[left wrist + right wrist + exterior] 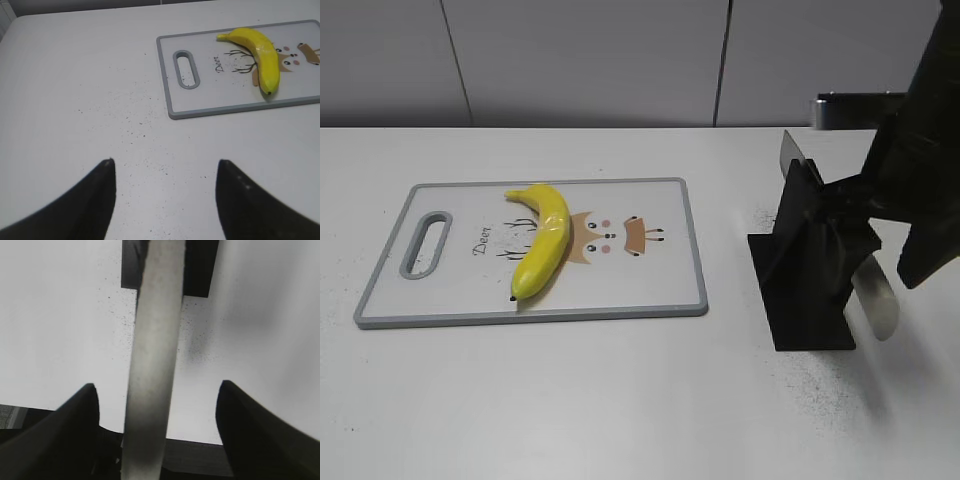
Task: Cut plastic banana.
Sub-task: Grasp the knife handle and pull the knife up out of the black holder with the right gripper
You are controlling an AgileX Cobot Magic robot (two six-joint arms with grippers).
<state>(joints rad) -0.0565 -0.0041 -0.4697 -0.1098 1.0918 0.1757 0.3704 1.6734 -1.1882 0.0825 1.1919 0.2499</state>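
Note:
The plastic banana is bright yellow and curved. It lies on the white, grey-rimmed cutting board, near the board's middle, and also shows in the left wrist view. A knife with a pale grey handle rests in a black stand. My right gripper is open, with one finger on each side of the handle and a gap to both. My left gripper is open and empty over bare table, well short of the board.
The knife's blade sticks up behind the stand. My right arm fills the right edge of the exterior view. The board has a handle slot at its left end. Dark specks dot the white table.

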